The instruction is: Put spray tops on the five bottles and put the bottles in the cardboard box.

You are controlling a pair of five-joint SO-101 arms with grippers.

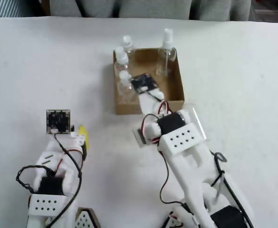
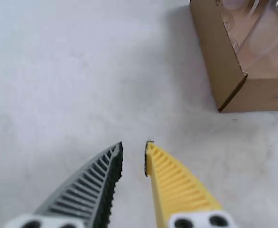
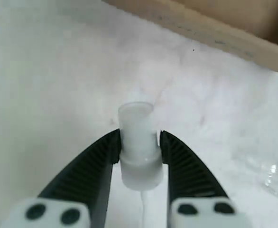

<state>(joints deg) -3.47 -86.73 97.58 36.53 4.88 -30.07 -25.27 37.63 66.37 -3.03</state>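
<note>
Just short of the box wall, over the table, the right gripper holds a spray top pinched between its two black jaws, which close on the collar from either side. The top's long axis runs along the jaws. Its cap end points away from the wrist toward the cardboard, and its thin tube trails back between the jaws.

What the next move turns on is the fifth bottle, a clear shape on the table just beside this gripper and outside the box (its neck is cut off, so I cannot tell whether it stands or lies). By my reading the tube has to come round to point into that neck, so the top needs turning as well as carrying across.

Four capped bottles stand in the box, which suggests this one is the last. The right arm is plainly the nearer to both the fifth bottle and the box.

The left gripper hangs over the table, well apart from the box. Its grey and yellow jaws are parted by a narrow gap with nothing between them. It could steady the fifth bottle only by coming across first.
</note>
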